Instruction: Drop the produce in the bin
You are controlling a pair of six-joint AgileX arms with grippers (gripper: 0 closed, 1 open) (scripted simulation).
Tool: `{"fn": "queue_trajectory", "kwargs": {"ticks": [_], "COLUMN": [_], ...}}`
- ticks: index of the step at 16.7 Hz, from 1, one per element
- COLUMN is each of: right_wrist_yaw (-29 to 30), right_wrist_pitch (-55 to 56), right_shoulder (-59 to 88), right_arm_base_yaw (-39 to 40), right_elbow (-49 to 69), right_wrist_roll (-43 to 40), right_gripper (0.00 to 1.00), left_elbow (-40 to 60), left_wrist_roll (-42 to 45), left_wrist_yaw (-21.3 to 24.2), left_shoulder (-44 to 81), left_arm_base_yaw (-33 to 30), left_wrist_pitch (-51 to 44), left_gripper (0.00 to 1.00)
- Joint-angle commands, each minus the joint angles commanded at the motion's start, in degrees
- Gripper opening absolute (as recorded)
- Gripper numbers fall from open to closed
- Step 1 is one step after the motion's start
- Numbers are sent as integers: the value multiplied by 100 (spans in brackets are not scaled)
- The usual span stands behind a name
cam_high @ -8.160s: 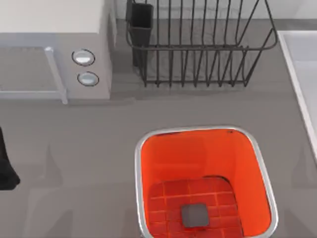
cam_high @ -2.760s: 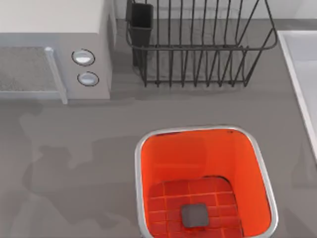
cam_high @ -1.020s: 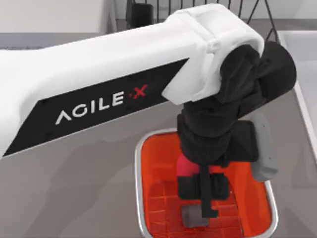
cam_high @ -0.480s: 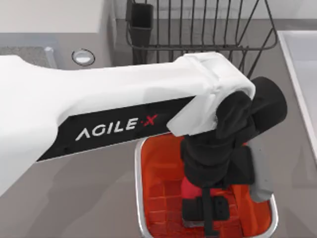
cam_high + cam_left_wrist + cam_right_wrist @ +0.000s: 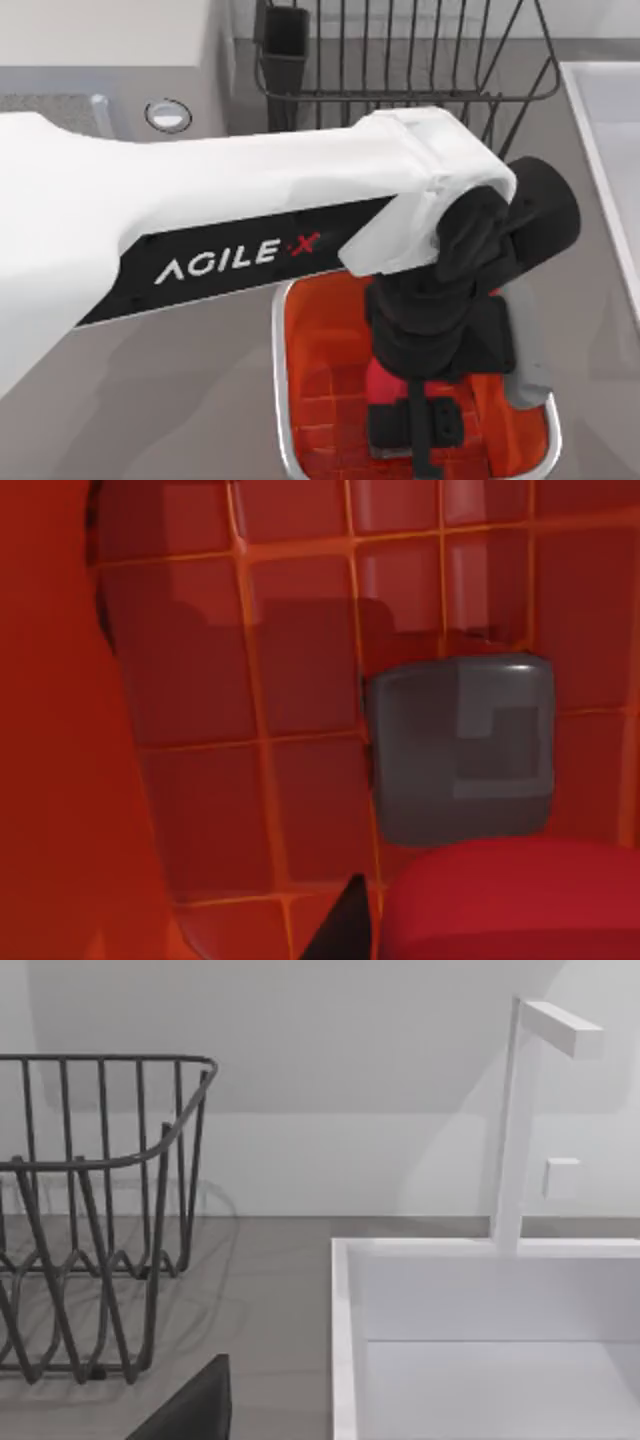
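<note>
My left arm reaches from the left across the table and down into the bin (image 5: pixel 279 400), a deep square one with a silver rim and orange-red inside. My left gripper (image 5: pixel 415 425) hangs low within the bin walls, shut on the red produce (image 5: pixel 382 382). In the left wrist view the produce (image 5: pixel 520 900) sits close under the camera, above the gridded bin floor (image 5: pixel 300 680) and its grey square (image 5: pixel 460 745). A dark part of my right gripper (image 5: pixel 190 1410) shows in the right wrist view, at the bottom, left of the sink.
A black wire dish rack (image 5: pixel 400 60) stands behind the bin. A microwave (image 5: pixel 100 50) is at the back left. A white sink (image 5: pixel 610 130) runs along the right edge, with its faucet (image 5: pixel 515 1120) at the wall. The left arm covers the table's middle.
Over the last second the left arm swung toward the front and lowered the red produce deeper into the bin. Since half a second ago it has barely moved.
</note>
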Motion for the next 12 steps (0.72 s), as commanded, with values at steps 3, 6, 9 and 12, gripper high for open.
{"fn": "queue_trajectory", "kwargs": {"ticks": [3, 6, 9, 12], "right_wrist_yaw": [0, 0, 0, 0], "right_wrist_pitch": [0, 0, 0, 0], "right_shoulder": [0, 0, 0, 0], "right_arm_base_yaw": [0, 0, 0, 0], "right_elbow": [0, 0, 0, 0], "right_wrist_roll": [0, 0, 0, 0], "right_gripper": [100, 100, 100, 100], "left_elbow": [0, 0, 0, 0], "left_wrist_roll": [0, 0, 0, 0], "left_wrist_yaw": [0, 0, 0, 0], "left_shoulder": [0, 0, 0, 0], "left_arm_base_yaw": [0, 0, 0, 0], "left_wrist_pitch": [0, 0, 0, 0], "left_gripper": [75, 98, 100, 100]}}
